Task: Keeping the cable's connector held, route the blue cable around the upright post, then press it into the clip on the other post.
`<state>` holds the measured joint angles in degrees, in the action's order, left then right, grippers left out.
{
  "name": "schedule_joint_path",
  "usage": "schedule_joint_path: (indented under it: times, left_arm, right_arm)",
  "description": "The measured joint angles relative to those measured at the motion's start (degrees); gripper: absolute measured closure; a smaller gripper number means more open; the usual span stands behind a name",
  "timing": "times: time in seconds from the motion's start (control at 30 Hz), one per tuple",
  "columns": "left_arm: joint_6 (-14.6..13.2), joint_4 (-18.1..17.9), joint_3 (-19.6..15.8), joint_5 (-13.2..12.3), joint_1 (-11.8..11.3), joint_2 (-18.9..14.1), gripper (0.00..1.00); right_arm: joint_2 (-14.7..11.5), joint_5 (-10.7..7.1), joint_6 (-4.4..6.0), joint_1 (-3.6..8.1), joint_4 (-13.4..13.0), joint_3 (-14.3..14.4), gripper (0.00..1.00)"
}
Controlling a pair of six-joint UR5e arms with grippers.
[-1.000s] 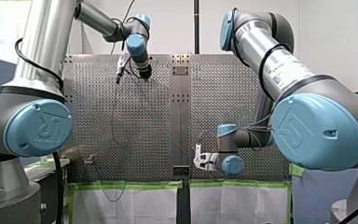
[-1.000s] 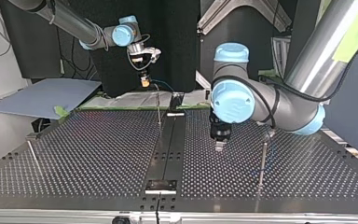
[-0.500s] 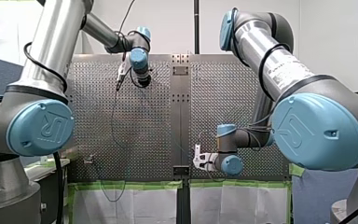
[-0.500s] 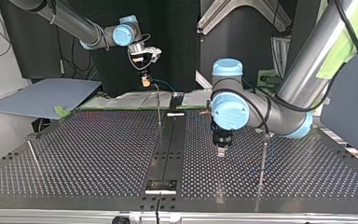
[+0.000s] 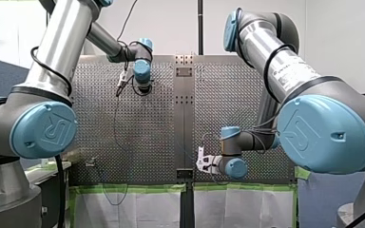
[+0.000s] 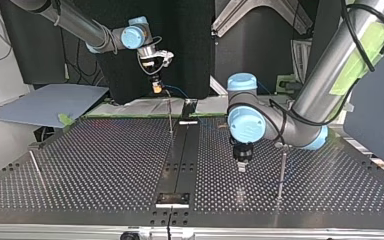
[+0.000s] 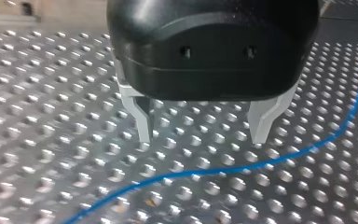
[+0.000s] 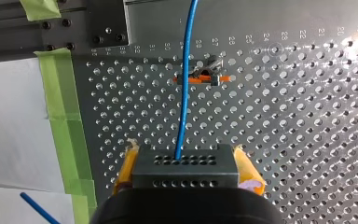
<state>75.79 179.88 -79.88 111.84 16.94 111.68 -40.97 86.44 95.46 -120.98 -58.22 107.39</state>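
In the top view a thin upright metal post (image 6: 170,117) stands far on the perforated metal table (image 6: 80,165), just left of its dark centre rail (image 6: 180,155). A second grey metal post (image 6: 281,172) stands nearer, right of the rail. My left gripper (image 6: 241,167) hangs between rail and second post, the thin blue cable (image 7: 242,168) on the table just ahead of it. My right gripper (image 6: 155,89), near the far edge, has the grey perforated connector block (image 8: 185,165) between its pads.

You're working in a robotics lab: two big industrial arms (image 5: 285,66) stand over a perforated metal table (image 6: 105,165), with green tape (image 5: 133,188) stuck along one edge.
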Motion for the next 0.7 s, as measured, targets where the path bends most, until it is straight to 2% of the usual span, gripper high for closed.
schedule_joint_path:
  times: [0.27,0.7]
  left_arm:
    - [-2.6,-0.1,0.0,2.9,-0.4,1.8,0.01]
    - [-3.0,-0.2,0.0,2.6,-0.7,2.4,0.01]
  right_arm:
    - [0.0,-0.03,0.01,0.00,-0.1,0.0,1.00]
    - [0.0,-0.03,0.01,0.00,-0.2,0.0,1.00]
